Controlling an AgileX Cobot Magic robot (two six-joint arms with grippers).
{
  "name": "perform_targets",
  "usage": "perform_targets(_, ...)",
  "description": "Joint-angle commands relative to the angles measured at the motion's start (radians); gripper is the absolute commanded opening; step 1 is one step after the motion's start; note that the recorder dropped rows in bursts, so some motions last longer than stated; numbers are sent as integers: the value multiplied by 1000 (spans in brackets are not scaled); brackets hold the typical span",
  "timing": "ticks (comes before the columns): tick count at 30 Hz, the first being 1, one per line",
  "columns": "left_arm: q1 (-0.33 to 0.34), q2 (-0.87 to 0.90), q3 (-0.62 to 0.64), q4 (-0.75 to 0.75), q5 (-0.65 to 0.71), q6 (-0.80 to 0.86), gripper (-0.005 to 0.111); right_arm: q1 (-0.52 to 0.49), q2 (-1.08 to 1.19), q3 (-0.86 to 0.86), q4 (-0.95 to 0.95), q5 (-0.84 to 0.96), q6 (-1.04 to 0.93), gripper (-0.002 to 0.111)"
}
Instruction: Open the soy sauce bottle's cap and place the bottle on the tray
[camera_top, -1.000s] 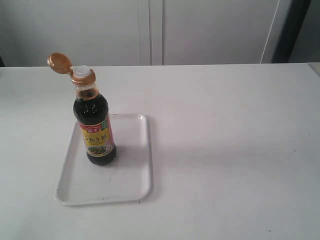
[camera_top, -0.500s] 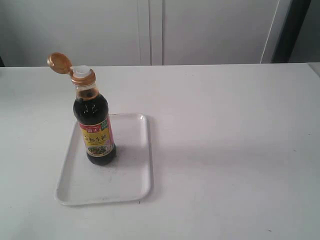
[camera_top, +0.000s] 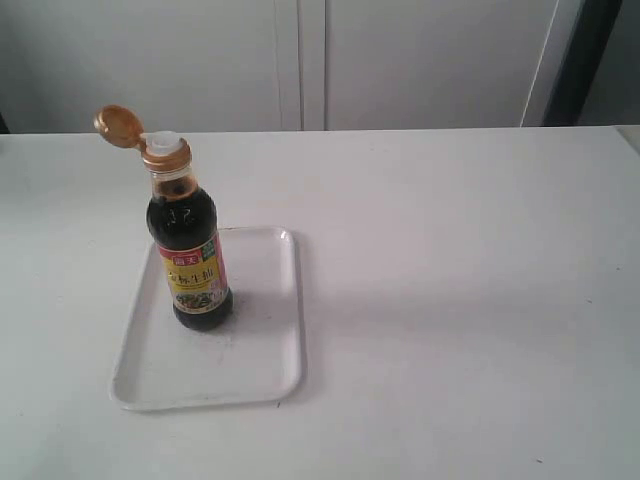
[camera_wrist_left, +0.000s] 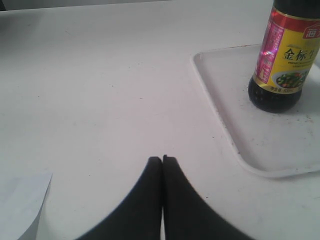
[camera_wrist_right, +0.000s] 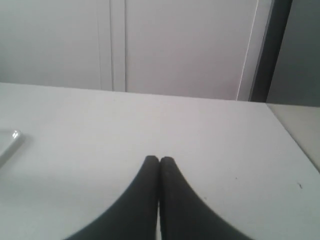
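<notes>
Bottle (camera_top: 190, 262) stands on the tray (camera_top: 294, 300), cap (camera_top: 119, 123) flipped open; both arms' jaws pressed together, empty; a bump could spill sauce.

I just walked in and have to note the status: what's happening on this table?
Nothing is being handled right now. The soy sauce bottle stands upright on the tray, with the cap flipped open on its hinge and the white spout exposed. The left gripper and the right gripper are both shut and empty, over the bare table, apart from the bottle. Judging by how things lie, both steps of the job look done.
</notes>
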Motion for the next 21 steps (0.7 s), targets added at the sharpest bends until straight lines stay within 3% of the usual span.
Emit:
perform_targets(1,3,-5,3,-11,-3,-5,0,-4,-6,54,0,-5,11,0)
perform_targets(21,3,-5,3,-11,-3,-5,0,-4,-6,58,0,102,5,0)
